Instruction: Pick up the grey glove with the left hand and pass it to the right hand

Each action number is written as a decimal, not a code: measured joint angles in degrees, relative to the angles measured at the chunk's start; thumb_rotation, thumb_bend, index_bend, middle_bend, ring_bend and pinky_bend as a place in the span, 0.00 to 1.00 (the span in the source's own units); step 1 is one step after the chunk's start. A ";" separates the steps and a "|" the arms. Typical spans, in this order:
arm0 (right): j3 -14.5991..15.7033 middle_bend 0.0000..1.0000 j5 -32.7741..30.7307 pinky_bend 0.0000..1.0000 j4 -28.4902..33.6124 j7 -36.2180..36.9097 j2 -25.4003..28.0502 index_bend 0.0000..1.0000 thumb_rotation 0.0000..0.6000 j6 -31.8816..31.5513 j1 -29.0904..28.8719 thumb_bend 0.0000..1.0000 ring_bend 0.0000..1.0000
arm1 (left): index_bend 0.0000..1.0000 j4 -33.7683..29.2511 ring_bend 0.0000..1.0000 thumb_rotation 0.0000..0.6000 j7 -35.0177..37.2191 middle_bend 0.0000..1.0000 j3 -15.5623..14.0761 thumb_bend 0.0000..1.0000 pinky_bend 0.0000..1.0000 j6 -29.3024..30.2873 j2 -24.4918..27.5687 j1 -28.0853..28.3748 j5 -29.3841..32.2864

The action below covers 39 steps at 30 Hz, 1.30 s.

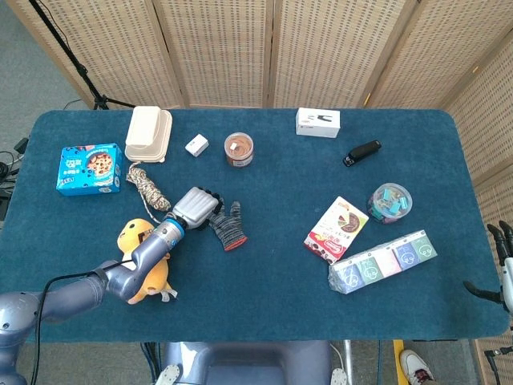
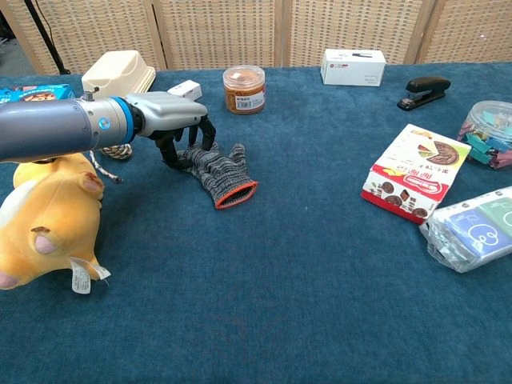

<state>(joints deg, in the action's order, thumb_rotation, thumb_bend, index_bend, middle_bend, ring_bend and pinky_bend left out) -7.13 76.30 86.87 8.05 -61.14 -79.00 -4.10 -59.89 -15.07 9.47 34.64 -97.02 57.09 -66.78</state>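
Observation:
The grey glove point(image 1: 228, 228) point(image 2: 222, 173) with a red-orange cuff lies flat on the blue table, left of centre, with its cuff toward the front. My left hand point(image 1: 196, 207) point(image 2: 170, 118) hovers at the glove's finger end. Its dark fingers point(image 2: 182, 144) hang down, spread, and touch or nearly touch the glove's fingers. Nothing is lifted or held. My right hand point(image 1: 502, 258) shows only at the far right edge, beyond the table's side. Its fingers are apart and hold nothing.
A yellow plush toy point(image 1: 145, 258) point(image 2: 44, 216) lies under my left forearm, with a coiled rope point(image 1: 148, 188) behind it. A jar point(image 1: 238, 149) point(image 2: 244, 88), a cream box point(image 1: 148, 132) and a blue cookie box point(image 1: 88, 168) stand farther back. A snack box point(image 1: 337, 229) point(image 2: 414, 172) and a tissue pack point(image 1: 383, 261) lie to the right.

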 measured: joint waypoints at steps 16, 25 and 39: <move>0.42 0.00 0.96 0.00 0.00 -0.30 -0.10 0.00 1.00 -0.11 0.02 0.00 0.00 | 0.64 -3.87 0.43 1.00 3.45 0.46 2.15 0.43 0.44 3.74 1.58 -0.29 0.49; 1.96 0.00 5.18 0.00 -1.34 0.34 -0.38 0.00 1.00 0.17 -0.64 0.00 0.00 | 0.65 -9.52 0.44 1.00 5.45 0.46 4.36 0.43 0.44 4.23 4.99 0.34 1.39; 6.91 0.00 25.09 0.00 -5.57 3.26 0.52 0.00 1.00 0.83 -8.35 0.00 0.00 | 0.65 -14.61 0.44 1.00 -2.30 0.46 8.24 0.42 0.44 2.36 7.66 7.40 14.37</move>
<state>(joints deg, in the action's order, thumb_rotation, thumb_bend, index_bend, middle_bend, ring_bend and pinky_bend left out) -0.22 101.39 81.30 11.31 -60.62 -78.17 -12.45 -74.50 -17.37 17.71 37.01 -89.37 64.48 -52.41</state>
